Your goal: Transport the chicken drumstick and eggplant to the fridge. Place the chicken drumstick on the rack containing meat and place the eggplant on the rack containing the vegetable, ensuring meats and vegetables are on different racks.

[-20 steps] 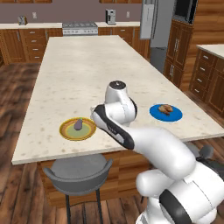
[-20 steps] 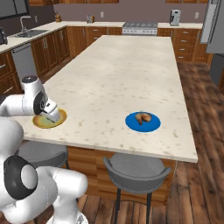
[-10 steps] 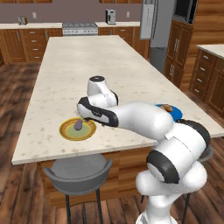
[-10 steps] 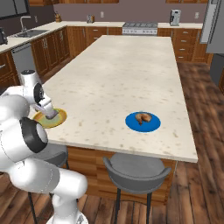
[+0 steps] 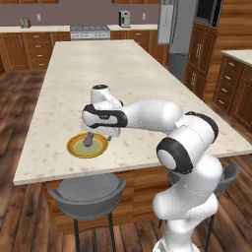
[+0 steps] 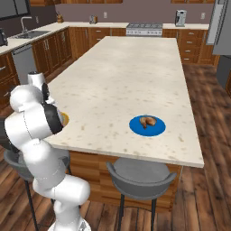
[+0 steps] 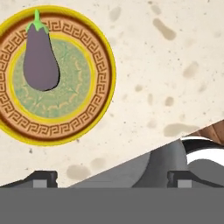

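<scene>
The eggplant (image 7: 40, 61), dark purple with a green stem cap, lies on a yellow patterned plate (image 7: 103, 65) near the counter's front edge. My gripper (image 7: 111, 178) hovers just above the counter beside that plate, open and holding nothing. The eggplant sits up and to the left of its fingertips (image 7: 43, 177), not between them. In the left base view the gripper (image 5: 104, 137) points down just right of the eggplant (image 5: 88, 141). The chicken drumstick (image 6: 148, 121) rests on a blue plate (image 6: 135, 127) further right on the counter. The grey fridge (image 5: 177, 24) stands far back with its door closed.
A grey stool (image 5: 86, 194) stands under the counter edge right below the plate, and a second stool (image 6: 140, 173) is below the blue plate. The long island counter (image 5: 98, 74) stretches back toward a stove (image 5: 88, 30). Wooden cabinets line the walls.
The arm has swung left from mid-counter to the yellow plate, and the hand has kept about the same height, moving in beside the eggplant. The jaws stayed open.
</scene>
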### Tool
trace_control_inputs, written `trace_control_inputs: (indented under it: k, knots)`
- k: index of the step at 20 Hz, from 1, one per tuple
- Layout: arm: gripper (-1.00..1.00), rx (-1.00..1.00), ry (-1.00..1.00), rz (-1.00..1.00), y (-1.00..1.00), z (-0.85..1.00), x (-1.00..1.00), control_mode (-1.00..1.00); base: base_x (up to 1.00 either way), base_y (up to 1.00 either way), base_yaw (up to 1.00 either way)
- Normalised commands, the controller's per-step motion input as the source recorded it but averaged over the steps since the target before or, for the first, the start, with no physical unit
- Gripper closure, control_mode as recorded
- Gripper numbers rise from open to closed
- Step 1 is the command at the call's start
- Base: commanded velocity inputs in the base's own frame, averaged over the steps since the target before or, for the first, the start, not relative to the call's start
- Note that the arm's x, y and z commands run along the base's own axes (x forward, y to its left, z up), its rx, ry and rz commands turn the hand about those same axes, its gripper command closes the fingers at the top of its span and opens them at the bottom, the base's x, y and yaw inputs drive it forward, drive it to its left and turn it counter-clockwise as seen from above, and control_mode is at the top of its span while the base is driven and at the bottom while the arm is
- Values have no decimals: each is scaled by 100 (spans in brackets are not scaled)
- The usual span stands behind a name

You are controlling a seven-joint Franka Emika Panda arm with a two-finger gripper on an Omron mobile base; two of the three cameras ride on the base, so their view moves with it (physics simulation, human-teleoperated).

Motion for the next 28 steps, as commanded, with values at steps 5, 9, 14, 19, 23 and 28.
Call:
trace_control_inputs:
  k: [5, 9, 14, 19, 23, 28]
  knots:
    - [-100, 0, 0, 0, 17, -27, 39, -100, 0, 0, 0]
    - [-100, 0, 6, 0, 10, -35, 33, -100, 0, 0, 0]
    - [-100, 0, 4, 0, 3, -30, 33, -100, 0, 0, 0]
    - [-100, 0, 1, 0, 26, -26, 42, -100, 0, 0, 0]
    - [-100, 0, 0, 0, 11, -12, 37, -100, 0, 0, 0]
    - [-100, 0, 7, 0, 10, -19, 41, -100, 0, 0, 0]
